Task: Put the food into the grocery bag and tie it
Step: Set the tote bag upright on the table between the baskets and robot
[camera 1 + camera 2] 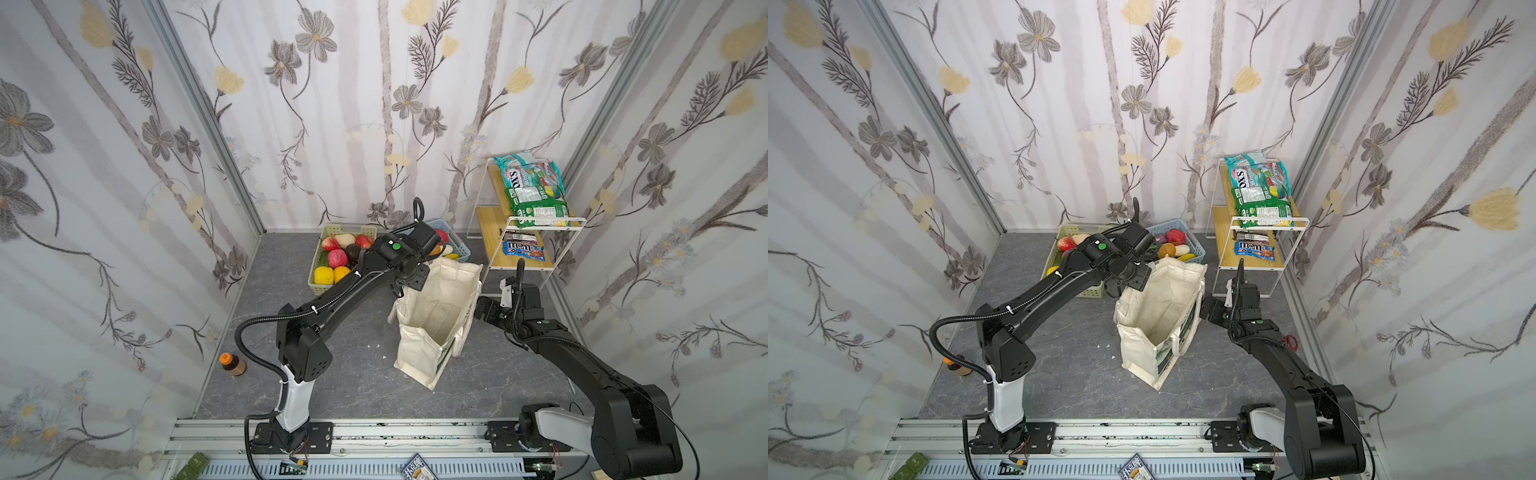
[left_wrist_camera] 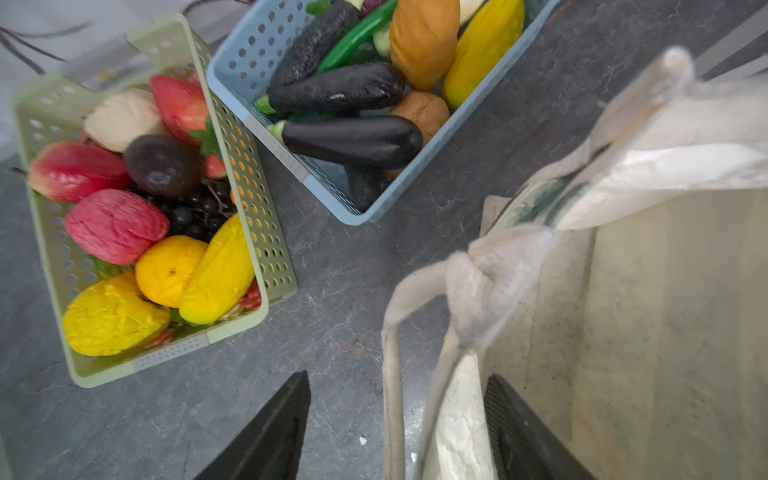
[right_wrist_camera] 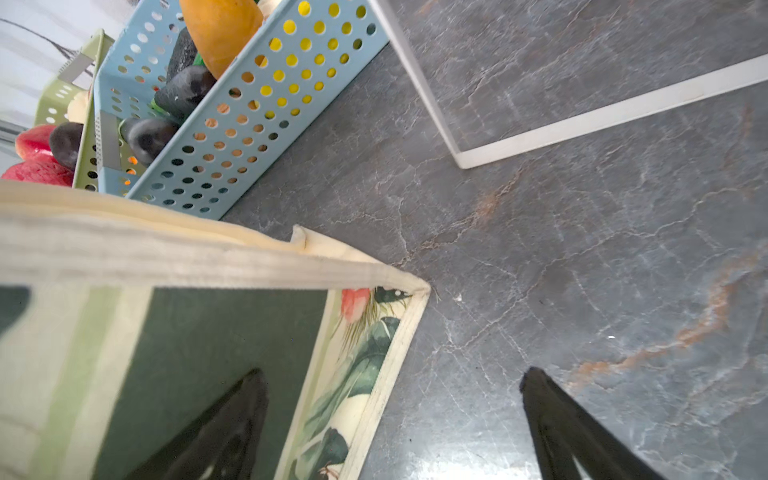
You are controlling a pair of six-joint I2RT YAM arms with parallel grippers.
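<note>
The cream grocery bag stands open in the middle of the floor in both top views. My left gripper is open at its far-left rim. A strap handle and the bag wall lie between the jaws, which stand apart from both. My right gripper is open beside the bag's printed side, astride its corner edge. Food: toy fruits fill a pale green basket, vegetables a blue one, and snack packets lie on a rack.
The pale green basket and blue basket stand just behind the bag. A white wire rack with wooden shelves is at the back right. A small bottle with an orange cap stands near the left wall.
</note>
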